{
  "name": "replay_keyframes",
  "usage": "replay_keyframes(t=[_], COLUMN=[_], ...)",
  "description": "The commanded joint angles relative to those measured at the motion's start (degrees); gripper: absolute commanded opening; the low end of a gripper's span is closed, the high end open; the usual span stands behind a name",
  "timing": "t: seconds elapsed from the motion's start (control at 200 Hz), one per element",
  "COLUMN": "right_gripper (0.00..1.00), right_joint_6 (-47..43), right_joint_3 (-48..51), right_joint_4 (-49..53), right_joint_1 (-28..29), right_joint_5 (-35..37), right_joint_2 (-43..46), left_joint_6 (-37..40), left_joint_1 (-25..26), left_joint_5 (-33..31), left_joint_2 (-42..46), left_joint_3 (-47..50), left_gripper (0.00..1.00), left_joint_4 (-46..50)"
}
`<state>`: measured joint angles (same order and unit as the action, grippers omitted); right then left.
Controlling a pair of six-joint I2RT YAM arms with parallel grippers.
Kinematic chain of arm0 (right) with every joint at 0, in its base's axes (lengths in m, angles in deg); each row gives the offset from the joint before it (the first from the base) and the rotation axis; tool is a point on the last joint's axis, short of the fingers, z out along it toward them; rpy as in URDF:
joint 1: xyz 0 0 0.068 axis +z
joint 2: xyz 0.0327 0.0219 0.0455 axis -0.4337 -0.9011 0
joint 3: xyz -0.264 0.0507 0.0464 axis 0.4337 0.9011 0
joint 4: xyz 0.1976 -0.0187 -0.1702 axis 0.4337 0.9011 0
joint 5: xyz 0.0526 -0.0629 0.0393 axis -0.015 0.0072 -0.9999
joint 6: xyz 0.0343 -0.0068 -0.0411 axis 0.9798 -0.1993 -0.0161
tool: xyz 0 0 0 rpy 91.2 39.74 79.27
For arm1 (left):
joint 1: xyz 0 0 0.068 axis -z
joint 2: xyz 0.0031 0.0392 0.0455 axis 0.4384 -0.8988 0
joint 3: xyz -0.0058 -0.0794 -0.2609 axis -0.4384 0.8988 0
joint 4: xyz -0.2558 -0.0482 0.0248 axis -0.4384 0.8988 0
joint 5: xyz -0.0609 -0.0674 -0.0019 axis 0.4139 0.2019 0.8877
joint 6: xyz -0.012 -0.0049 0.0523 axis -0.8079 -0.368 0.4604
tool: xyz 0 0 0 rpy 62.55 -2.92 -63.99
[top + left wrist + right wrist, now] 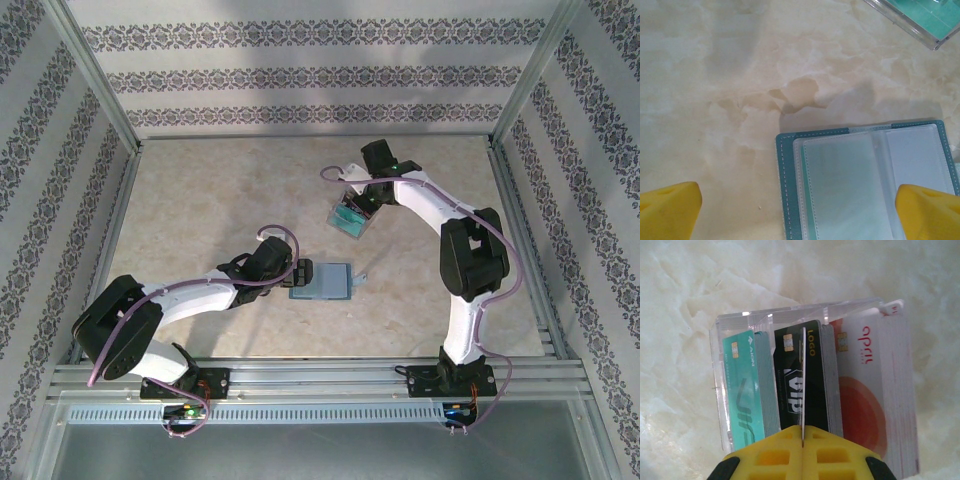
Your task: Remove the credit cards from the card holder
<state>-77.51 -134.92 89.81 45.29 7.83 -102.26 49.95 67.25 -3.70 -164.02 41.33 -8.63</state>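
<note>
Right gripper (802,446) pinches a credit card (802,380) edge-on above clear box (717,390) (stacks inside, frame centre). Left gripper (301,273) spread by card holder (787,190). Visible sleeves look empty, so nearly done.

Marbled table (200,200) with open card holder (322,281) and clear box (350,217)

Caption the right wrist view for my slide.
Right gripper pinches a thin card edge-on over a clear box holding teal, black and white-red card stacks.
</note>
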Motion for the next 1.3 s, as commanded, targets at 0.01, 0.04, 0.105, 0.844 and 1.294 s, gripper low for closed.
replay_keyframes(t=[0.01,0.04,0.105,0.844,1.294], right_gripper=[0.0,0.0,0.0,0.24,0.64], right_joint_6=[-1.5,-1.5,-1.6,2.9,30.1], right_joint_3=[-2.4,-2.6,-3.2,-4.0,12.4], right_joint_4=[2.0,2.1,2.4,3.6,-0.8], right_joint_1=[-0.9,-0.9,-0.8,-0.6,5.9], right_joint_5=[0.3,0.3,0.6,4.2,5.8], right_joint_2=[-1.1,-1.2,-1.6,0.3,17.1], left_joint_6=[1.1,1.1,1.2,1.2,-0.9], left_joint_1=[0.6,0.5,0.5,0.5,0.3], left_joint_5=[-1.5,-1.5,-1.6,-2.6,-11.4], left_joint_2=[1.4,1.4,1.4,2.8,11.7], left_joint_3=[0.3,0.2,0.3,0.8,5.4], left_gripper=[0.99,0.99,0.99,0.99,0.99], left_joint_4=[1.4,1.4,1.4,1.9,2.6])
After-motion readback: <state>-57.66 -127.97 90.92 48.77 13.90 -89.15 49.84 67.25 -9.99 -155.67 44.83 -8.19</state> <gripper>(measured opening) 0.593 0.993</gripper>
